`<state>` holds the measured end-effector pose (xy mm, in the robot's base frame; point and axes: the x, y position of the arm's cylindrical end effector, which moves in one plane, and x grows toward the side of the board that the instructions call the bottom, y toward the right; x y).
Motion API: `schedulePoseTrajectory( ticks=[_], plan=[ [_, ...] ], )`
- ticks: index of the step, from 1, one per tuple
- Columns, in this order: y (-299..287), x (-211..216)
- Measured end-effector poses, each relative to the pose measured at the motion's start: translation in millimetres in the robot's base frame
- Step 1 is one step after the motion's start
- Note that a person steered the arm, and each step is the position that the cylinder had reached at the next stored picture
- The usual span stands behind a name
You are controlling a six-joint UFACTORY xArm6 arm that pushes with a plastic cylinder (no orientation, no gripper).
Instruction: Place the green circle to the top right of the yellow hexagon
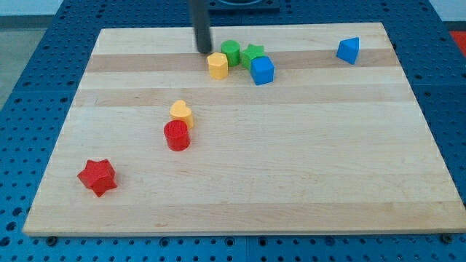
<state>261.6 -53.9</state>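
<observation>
The green circle [231, 52] stands near the view's top, touching the upper right side of the yellow hexagon [218, 65]. My tip [202, 50] is the lower end of the dark rod, just left of the green circle and just above-left of the yellow hexagon, a small gap from both.
A green star [253, 54] sits right of the green circle, with a blue cube [262, 70] below it. A blue block [349, 49] lies at the top right. A yellow heart [181, 112] and red cylinder [177, 135] stand mid-left. A red star [97, 177] lies bottom left.
</observation>
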Motion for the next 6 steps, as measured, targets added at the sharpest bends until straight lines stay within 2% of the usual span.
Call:
schedulePoseTrajectory(
  ticks=[2, 3, 4, 5, 6],
  plan=[
    [0.0, 0.4],
    [-0.6, 45.7],
    [-0.6, 117.7],
    [-0.7, 149.5],
    [-0.7, 149.0]
  ],
)
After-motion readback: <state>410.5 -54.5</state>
